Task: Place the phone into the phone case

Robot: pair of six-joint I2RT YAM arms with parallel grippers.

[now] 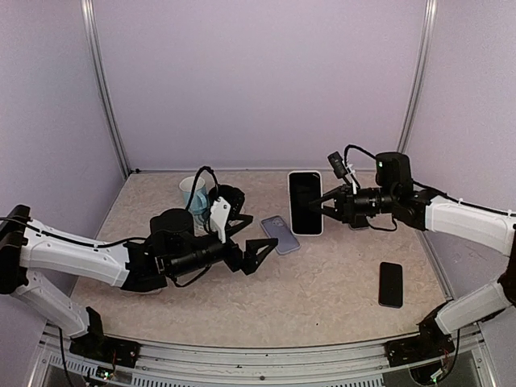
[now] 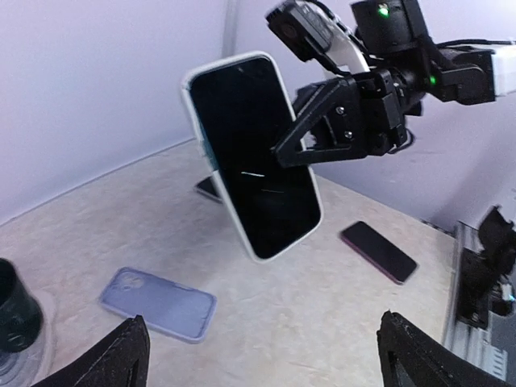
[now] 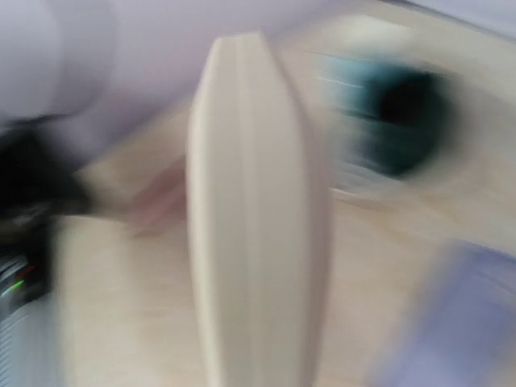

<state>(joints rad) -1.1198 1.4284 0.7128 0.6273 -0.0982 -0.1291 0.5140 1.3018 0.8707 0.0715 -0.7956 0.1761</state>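
We saw the right gripper (image 1: 325, 205) pinch the phone (image 1: 305, 201), seemingly seated in its white case (image 2: 263, 257), aloft at one o'clock; the left gripper (image 1: 255, 239) hung spread, empty; set-down likely remained.

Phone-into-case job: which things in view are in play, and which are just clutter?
In play:
- black-screened phone with a white rim, held up by the right gripper
- flat lavender phone case on the table
- left gripper, open

Lying about:
- bare black phone, at the right
- teal cup, back left
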